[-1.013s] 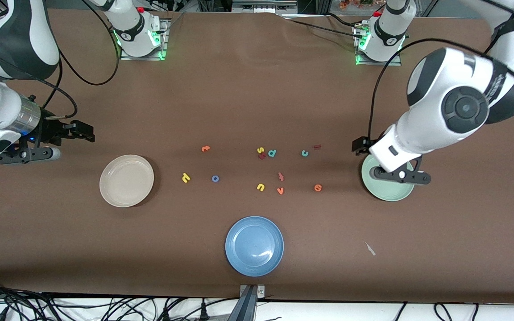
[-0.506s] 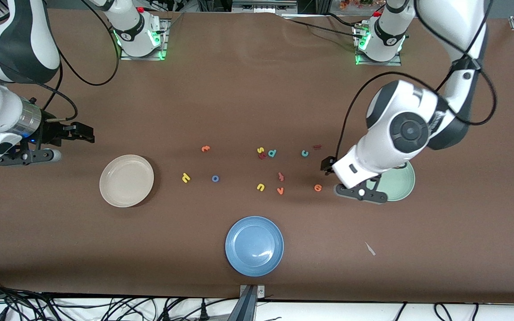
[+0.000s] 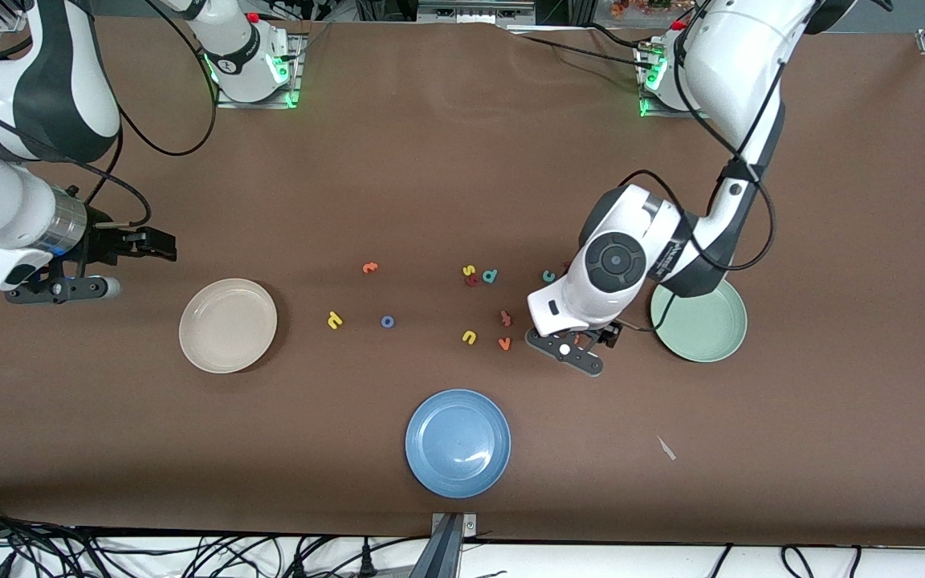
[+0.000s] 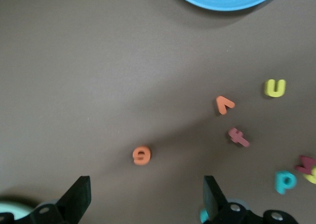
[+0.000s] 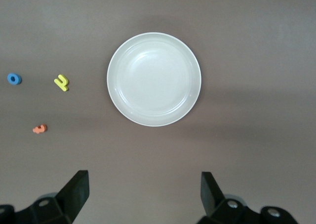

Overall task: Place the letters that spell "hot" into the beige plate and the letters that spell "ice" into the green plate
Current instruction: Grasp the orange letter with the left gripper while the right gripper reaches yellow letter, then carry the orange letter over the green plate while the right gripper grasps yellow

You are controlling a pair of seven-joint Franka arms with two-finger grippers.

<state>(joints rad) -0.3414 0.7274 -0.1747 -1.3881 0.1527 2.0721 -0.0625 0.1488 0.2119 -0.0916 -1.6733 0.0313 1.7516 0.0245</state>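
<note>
Brown felt is covering the whole table (image 3: 430,160), with foam letters scattered across its middle. At the right arm's end, the right gripper (image 3: 159,245) is hanging with its fingers spread wide and holding nothing; the beige plate (image 3: 228,325) is lying empty just beside it, toward the front camera, and is showing whole in its wrist view (image 5: 154,79). Past that plate from the right gripper, the yellow h (image 3: 335,320), the blue o (image 3: 387,322) and the orange r (image 3: 370,267) are resting on the felt, none of them in a plate. A blue plate (image 3: 458,442) is sitting near the front edge. In the middle, a yellow u (image 3: 469,337) and an orange v (image 3: 504,343) are lying close together. The left gripper (image 3: 605,335) is hovering low, fingers wide apart and empty, over the orange e (image 4: 141,155), which is showing between its fingertips in the left wrist view. The teal c (image 3: 548,276) is lying beside the left arm's wrist. The dark red i is hidden. The green plate (image 3: 699,325) is sitting empty just beside the left gripper, toward the left arm's end.
</note>
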